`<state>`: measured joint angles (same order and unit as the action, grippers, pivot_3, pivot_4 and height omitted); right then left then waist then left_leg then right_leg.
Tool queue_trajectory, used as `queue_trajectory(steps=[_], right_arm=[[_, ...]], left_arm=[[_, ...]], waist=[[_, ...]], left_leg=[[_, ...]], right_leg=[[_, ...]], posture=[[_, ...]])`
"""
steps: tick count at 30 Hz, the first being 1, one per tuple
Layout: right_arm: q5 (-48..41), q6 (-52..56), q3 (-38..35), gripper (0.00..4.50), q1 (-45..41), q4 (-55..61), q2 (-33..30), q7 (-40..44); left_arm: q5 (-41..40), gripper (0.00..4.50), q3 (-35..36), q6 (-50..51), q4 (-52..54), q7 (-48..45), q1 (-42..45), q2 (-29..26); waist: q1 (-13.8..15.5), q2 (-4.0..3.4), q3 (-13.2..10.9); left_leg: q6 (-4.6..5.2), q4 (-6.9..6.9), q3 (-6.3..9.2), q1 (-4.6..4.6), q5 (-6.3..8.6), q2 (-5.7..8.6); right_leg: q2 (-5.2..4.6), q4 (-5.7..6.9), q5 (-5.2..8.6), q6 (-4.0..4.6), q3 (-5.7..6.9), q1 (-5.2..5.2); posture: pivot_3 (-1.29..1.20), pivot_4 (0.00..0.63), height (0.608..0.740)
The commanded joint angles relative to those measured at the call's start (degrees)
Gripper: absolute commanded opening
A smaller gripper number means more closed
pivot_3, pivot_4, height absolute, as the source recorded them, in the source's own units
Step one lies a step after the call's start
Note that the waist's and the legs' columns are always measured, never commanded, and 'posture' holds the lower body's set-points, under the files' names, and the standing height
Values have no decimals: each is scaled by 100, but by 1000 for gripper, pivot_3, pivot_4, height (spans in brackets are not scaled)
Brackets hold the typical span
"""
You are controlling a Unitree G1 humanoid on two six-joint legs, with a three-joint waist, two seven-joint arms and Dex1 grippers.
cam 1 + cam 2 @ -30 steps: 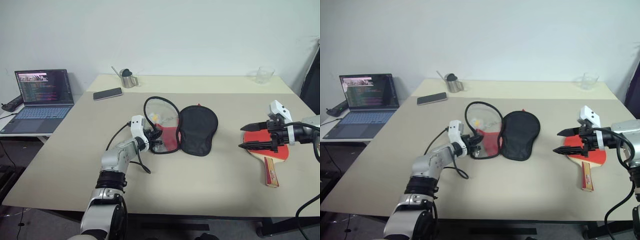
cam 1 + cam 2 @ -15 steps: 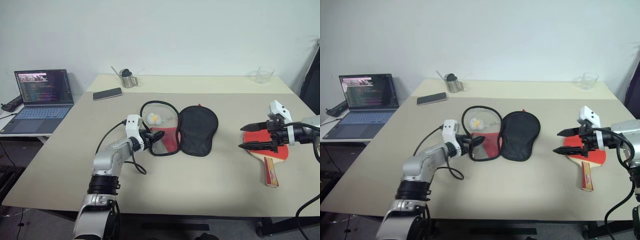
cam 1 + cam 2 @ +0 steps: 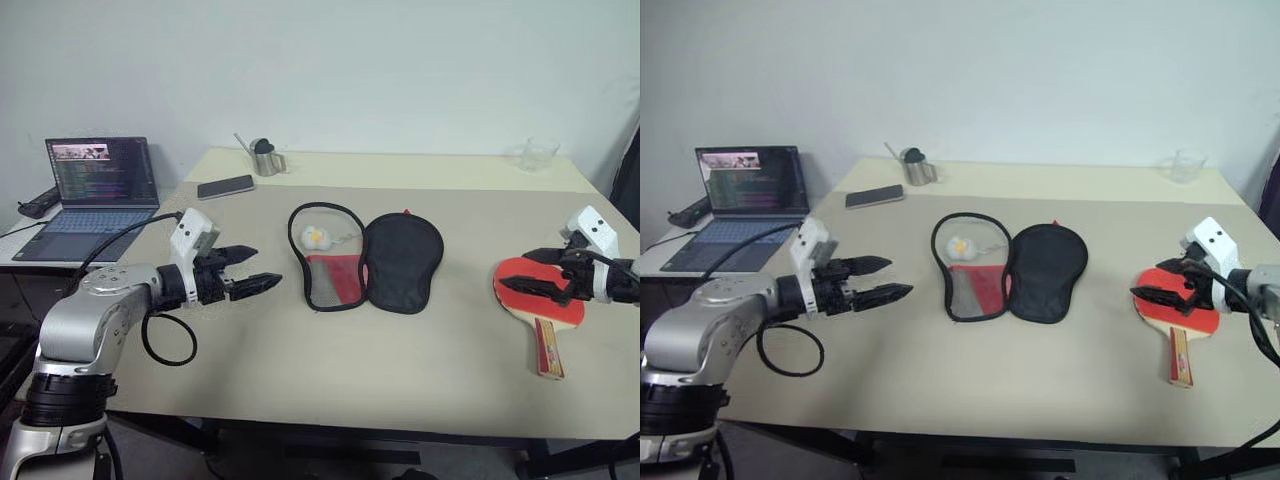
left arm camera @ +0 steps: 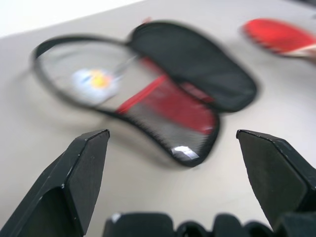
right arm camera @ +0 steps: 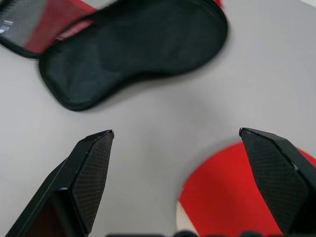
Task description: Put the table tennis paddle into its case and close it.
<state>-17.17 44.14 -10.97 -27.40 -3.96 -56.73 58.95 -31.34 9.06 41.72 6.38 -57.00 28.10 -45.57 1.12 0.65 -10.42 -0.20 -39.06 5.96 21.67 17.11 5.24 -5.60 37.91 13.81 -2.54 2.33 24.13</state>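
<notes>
Lying unzipped mid-table, paddle-shaped black-and-red fabric case, both halves spread flat, seemingly ready for loading | round red-rubber table tennis paddle with light wooden handle flat near table's right edge, outside case | right gripper wide, empty, over blade | left gripper wide, empty, left of case

Your two head cameras look forward and down from the near edge of the counter, taking in the whole top with the case near the middle. Your left wrist camera looks low along its gripper at the case from close by. Your right wrist camera looks down at the black half of the case and the paddle. All views share the case.
</notes>
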Motion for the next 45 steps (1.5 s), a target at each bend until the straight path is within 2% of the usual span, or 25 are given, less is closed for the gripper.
queue_trajectory(steps=[1,4,10,14,16,19,23,27,36,39,45], right_arm=[[-131,661,-425,4500,244,594,-201,-399],[99,1476,-644,4500,456,925,-251,-1120],[355,3582,-1079,4500,557,2146,343,-2634],[512,4185,-1218,4500,730,2920,1131,-3350],[690,4379,-1290,4500,809,3114,1774,-3794],[828,4492,-1291,4500,923,3313,2394,-4175],[988,4382,-1310,4500,1015,3265,2812,-4543],[1190,4195,-1733,4500,689,2853,3514,-5032],[1270,3224,-1679,4500,421,1994,4083,-5551],[1226,3058,-1609,3871,416,1863,4146,-5621],[1214,2905,-1588,1943,348,1743,4083,-5744]], left_arm=[[-68,4491,-266,-369,-19,-269,419,237],[28,4491,-485,-509,-410,-338,715,507],[77,4491,-760,-699,-760,-748,1012,608],[173,4491,-756,-844,-1186,-749,1305,706],[264,4491,-824,-944,-1295,-785,1351,706],[284,4491,-825,-985,-1337,-815,1358,719],[305,4491,-810,-1002,-1315,-818,1342,733],[304,4491,-810,-996,-1261,-807,1365,762],[358,4491,-767,-994,-1123,-648,1318,750],[319,4500,-723,-950,-1060,-607,1319,723],[289,4500,-656,-908,-942,-533,1224,640]], waist=[[19,0,0],[17,1,0],[-94,1,0],[-99,2,0],[-103,4,2],[-111,3,3],[-118,3,3],[-131,2,4],[-173,25,18],[-197,35,23],[-238,35,23]], left_leg=[[0,0,2,1,0,0],[1,-2,-3,3,-1,-3],[1,2,-12,2,-1,-12],[2,0,-12,2,-1,-9],[3,0,-10,1,-1,-6],[3,1,-11,-2,-1,-6],[3,1,-11,1,-1,-3],[3,2,-11,-5,-2,-6],[4,5,-30,-36,-1,-11],[6,8,-36,-57,0,-12],[9,11,-36,-81,2,-16]], right_leg=[[0,0,0,0,1,1],[1,0,0,0,1,1],[9,3,0,1,-10,8],[8,5,0,0,-13,7],[9,7,0,0,-13,6],[9,10,0,0,-16,10],[10,10,0,0,-16,14],[16,12,0,0,-17,12],[34,19,0,0,-38,-6],[36,20,-1,0,-46,-19],[43,18,0,-1,-44,-42]], posture=[[0,150,740],[0,150,740],[0,150,740],[0,150,740],[0,150,740],[0,150,740],[0,150,740],[0,150,740],[0,150,740],[0,150,740],[0,150,740]])
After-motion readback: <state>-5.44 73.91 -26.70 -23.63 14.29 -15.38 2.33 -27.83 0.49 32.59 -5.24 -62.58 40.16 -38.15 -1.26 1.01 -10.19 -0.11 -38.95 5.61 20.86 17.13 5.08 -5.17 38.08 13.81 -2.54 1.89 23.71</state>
